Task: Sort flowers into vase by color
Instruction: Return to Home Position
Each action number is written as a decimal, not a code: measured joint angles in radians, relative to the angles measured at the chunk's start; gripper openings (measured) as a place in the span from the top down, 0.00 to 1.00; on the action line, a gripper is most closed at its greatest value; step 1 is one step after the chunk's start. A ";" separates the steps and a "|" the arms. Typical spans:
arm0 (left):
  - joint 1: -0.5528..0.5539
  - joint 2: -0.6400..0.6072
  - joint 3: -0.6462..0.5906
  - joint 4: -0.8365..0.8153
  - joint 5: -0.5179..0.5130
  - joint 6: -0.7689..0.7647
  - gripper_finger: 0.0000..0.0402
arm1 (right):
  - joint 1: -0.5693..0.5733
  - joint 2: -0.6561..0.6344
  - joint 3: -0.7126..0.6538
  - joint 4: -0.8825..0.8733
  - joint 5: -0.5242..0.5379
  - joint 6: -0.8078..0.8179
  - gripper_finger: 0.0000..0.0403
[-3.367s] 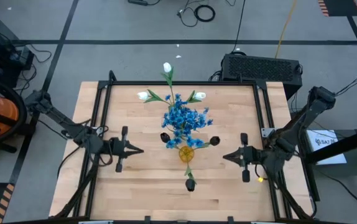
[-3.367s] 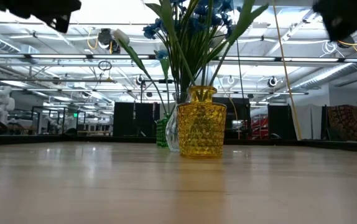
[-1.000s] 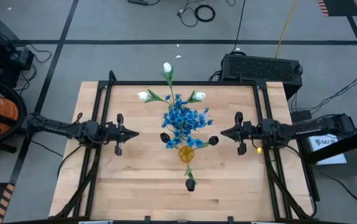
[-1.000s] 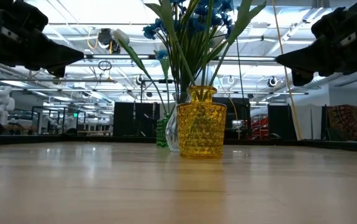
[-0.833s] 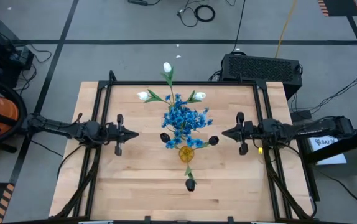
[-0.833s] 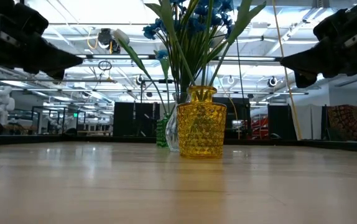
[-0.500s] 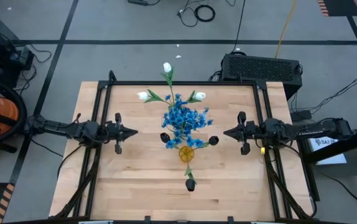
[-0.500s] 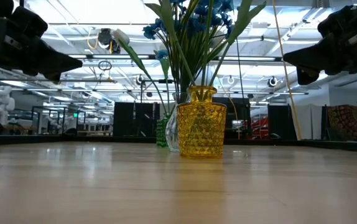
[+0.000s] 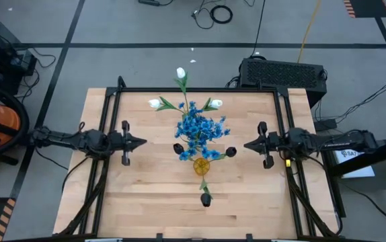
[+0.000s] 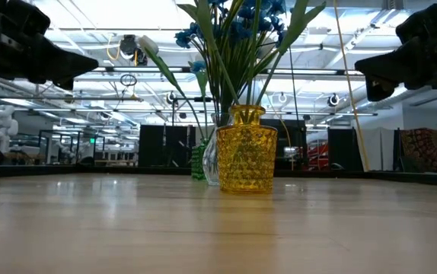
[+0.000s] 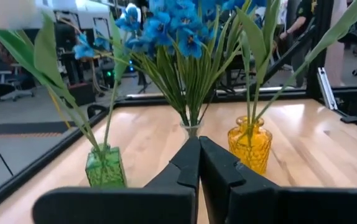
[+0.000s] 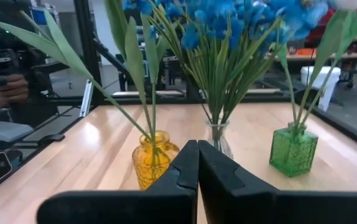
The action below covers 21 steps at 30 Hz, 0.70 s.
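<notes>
I see both jaws clenched, empty. Left arm (image 9: pixel 102 141) and right arm (image 9: pixel 297 142) flank the yellow vase (image 9: pixel 201 166) and its flowers (image 9: pixel 230 152), the right one nearer.

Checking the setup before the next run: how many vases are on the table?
3, in a row: the yellow vase nearest the front edge, the clear vase behind it, the green vase farthest back.
</notes>
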 joint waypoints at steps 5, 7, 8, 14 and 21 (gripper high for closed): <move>0.044 -0.020 0.000 -0.002 0.001 0.027 0.97 | 0.000 -0.036 0.000 -0.022 -0.018 -0.028 1.00; 0.066 -0.021 0.000 -0.004 0.013 0.023 0.97 | 0.000 -0.049 0.000 -0.043 -0.024 -0.021 1.00; 0.075 -0.021 0.000 -0.006 0.030 0.021 0.97 | 0.000 -0.055 0.000 -0.055 -0.026 -0.016 1.00; 0.113 -0.021 0.000 -0.013 0.075 0.020 0.97 | 0.000 -0.097 0.000 -0.093 -0.047 -0.014 1.00; 0.126 -0.021 0.000 -0.023 0.130 -0.023 0.97 | 0.000 -0.146 0.000 -0.167 -0.043 0.000 1.00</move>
